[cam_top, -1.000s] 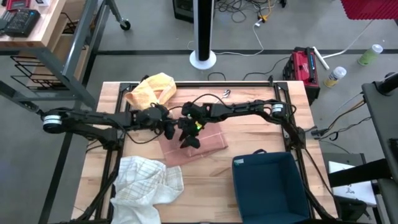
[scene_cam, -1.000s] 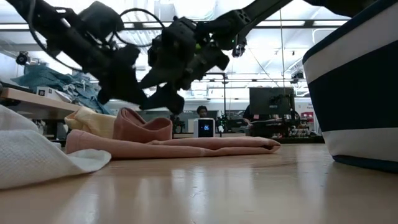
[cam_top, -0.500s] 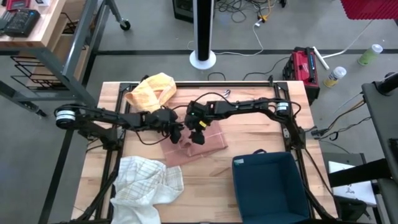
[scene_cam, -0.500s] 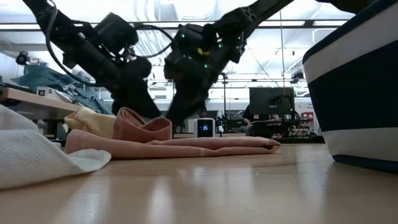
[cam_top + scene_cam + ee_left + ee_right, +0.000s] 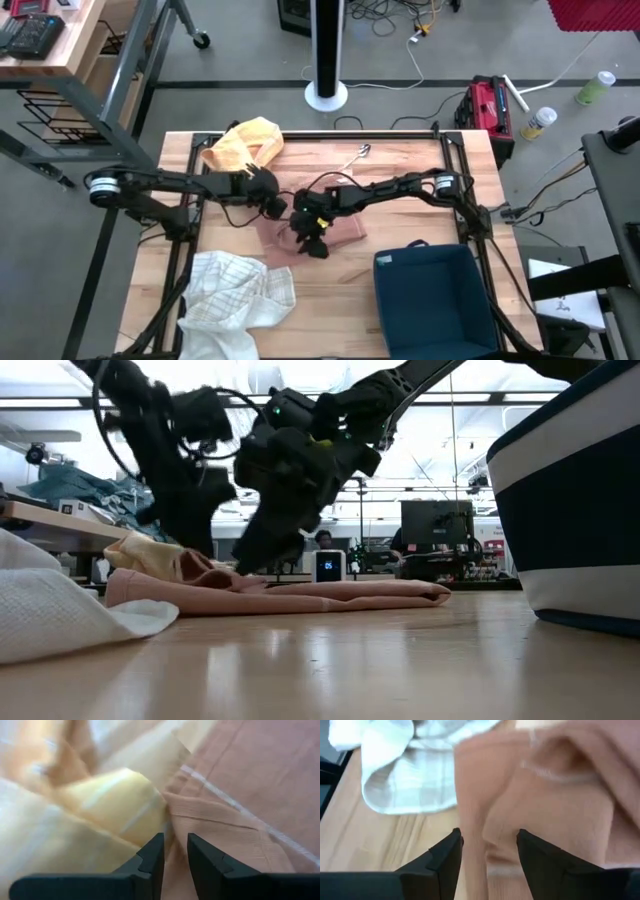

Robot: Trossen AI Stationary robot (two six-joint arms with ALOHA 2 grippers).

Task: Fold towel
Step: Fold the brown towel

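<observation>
Left hand (image 5: 272, 203) hovers over the pink towel (image 5: 340, 226) at its ten-o'clock corner; right hand (image 5: 310, 240), part-open, straddles its six-o'clock edge.

We see the raised hump at the pink towel's (image 5: 300, 594) left end now flattened. The left pincer (image 5: 275, 205) now sits back toward the yellow cloth (image 5: 243, 143), while the right pincer (image 5: 310, 240) comes forward and down over the towel's near edge, its fingers narrowing.

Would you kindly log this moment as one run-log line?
stage: fold in progress | left tool: slightly open above pink cloth towel edge | right tool: open over towel | table: wooden
</observation>
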